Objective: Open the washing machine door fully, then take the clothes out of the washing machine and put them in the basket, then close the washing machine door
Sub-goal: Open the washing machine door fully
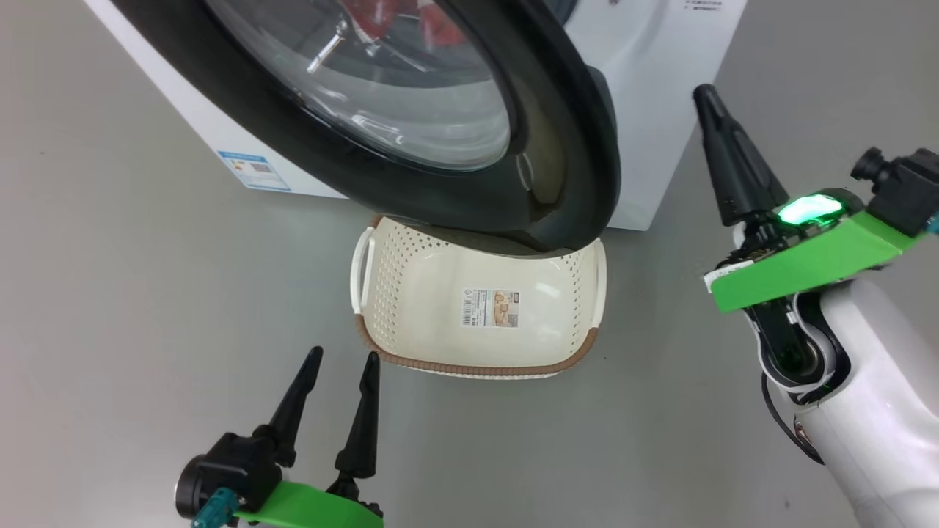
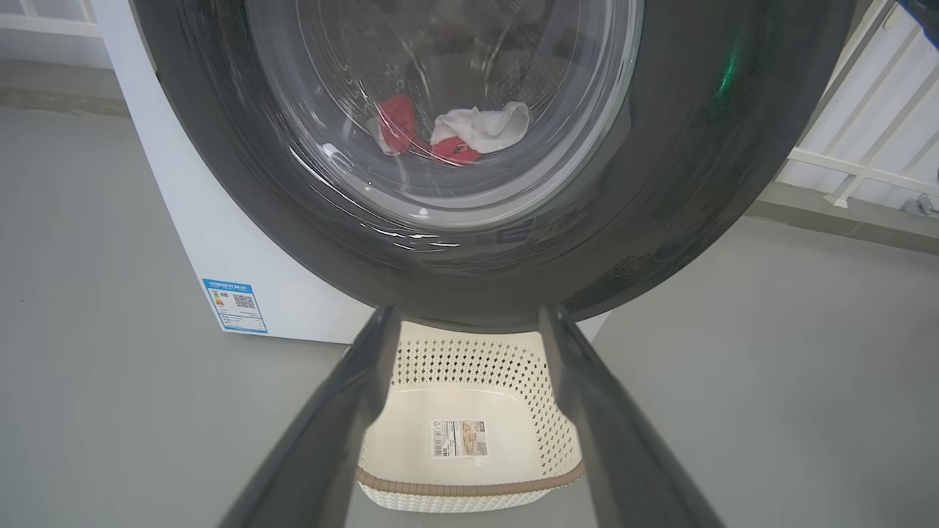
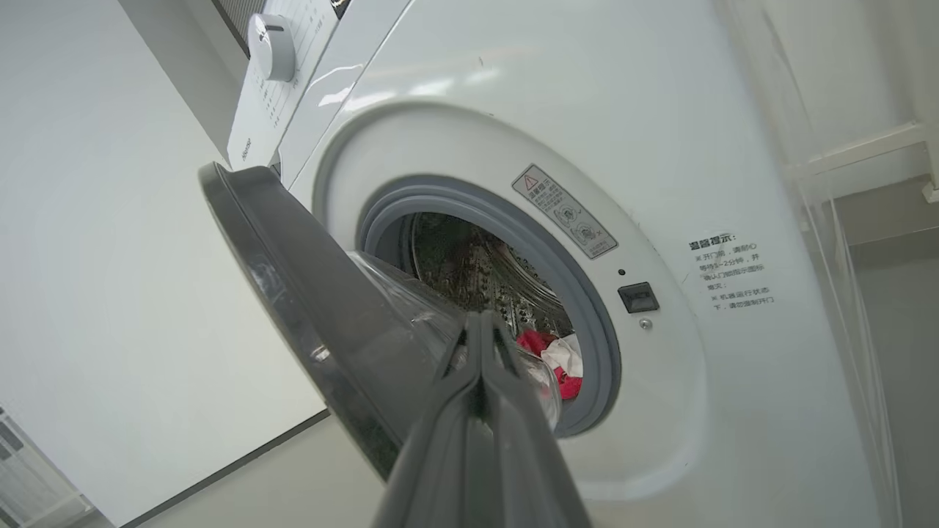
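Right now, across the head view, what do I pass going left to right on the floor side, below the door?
left gripper, fingers apart → basket → right gripper, fingers together

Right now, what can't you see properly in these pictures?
Clothes: right wrist view, partly behind the shut right claw and the washing machine door; how many, can't tell.
Basket: head view, far rim hidden under that door.
Blue sticker: head view, print too small to read.
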### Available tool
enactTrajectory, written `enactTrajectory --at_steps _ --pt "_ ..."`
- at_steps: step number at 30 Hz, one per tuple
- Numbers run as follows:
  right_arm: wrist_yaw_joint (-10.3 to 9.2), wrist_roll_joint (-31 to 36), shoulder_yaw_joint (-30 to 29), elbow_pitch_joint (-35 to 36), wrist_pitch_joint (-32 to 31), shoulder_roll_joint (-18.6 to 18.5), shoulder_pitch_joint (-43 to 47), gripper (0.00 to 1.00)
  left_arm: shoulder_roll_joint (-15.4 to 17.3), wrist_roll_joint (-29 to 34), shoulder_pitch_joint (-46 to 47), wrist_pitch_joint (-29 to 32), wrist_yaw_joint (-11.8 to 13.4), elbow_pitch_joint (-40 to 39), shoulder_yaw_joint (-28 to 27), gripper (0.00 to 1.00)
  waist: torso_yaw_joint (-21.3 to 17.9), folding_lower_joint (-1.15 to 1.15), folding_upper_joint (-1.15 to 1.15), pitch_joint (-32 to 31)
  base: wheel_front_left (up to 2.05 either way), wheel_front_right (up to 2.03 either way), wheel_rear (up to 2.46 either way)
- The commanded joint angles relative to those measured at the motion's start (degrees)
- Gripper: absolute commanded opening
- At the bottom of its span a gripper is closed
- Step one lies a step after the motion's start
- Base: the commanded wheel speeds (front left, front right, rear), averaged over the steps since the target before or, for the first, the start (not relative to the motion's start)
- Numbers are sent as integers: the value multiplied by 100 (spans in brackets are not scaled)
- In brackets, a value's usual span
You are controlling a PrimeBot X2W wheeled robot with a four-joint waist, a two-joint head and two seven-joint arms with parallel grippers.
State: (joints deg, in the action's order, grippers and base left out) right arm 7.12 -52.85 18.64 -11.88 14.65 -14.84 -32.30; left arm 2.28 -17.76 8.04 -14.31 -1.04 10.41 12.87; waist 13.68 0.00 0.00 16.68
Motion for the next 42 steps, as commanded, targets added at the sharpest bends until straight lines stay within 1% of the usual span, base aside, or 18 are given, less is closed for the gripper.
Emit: enactTrajectory --at_steps 1,7,11,14,18,21,28,35,42 --pt "36 -344 337 44 35 -112 -203 0 60 -23 46 -69 27 -150 -144 100 81 0 0 31 0 0 0" --pt "36 -1521 1251 -236 19 -570 -725 0 60 -95 83 -69 42 -164 -4 100 194 0 0 96 0 0 0" --pt "36 -2376 1862 -169 -244 -825 -1018 0 60 -134 104 -69 42 -168 75 100 251 0 0 124 0 0 0" --pt "36 -2724 2126 -217 -291 -972 -1194 0 60 -157 117 -69 45 -163 118 100 297 0 0 133 0 0 0" --pt "36 -3140 2279 -281 -337 -1067 -1335 0 60 -183 123 -69 53 -167 161 100 365 0 0 136 0 0 0" --pt "36 -3343 2411 -322 -489 -1111 -1395 0 60 -188 110 -69 57 -163 169 100 408 0 0 123 0 0 0" --pt "36 -3559 2676 -259 -681 -1124 -1359 0 60 -198 66 -69 74 -160 171 100 474 0 0 38 0 0 0" --pt "36 -3625 2881 -147 -745 -1097 -1189 0 60 -184 -22 -69 91 -161 129 100 542 0 0 -133 0 0 0" --pt "36 -3660 3114 -58 -812 -1023 -973 0 60 -164 -157 -69 102 -161 90 100 717 0 0 -366 0 0 0"
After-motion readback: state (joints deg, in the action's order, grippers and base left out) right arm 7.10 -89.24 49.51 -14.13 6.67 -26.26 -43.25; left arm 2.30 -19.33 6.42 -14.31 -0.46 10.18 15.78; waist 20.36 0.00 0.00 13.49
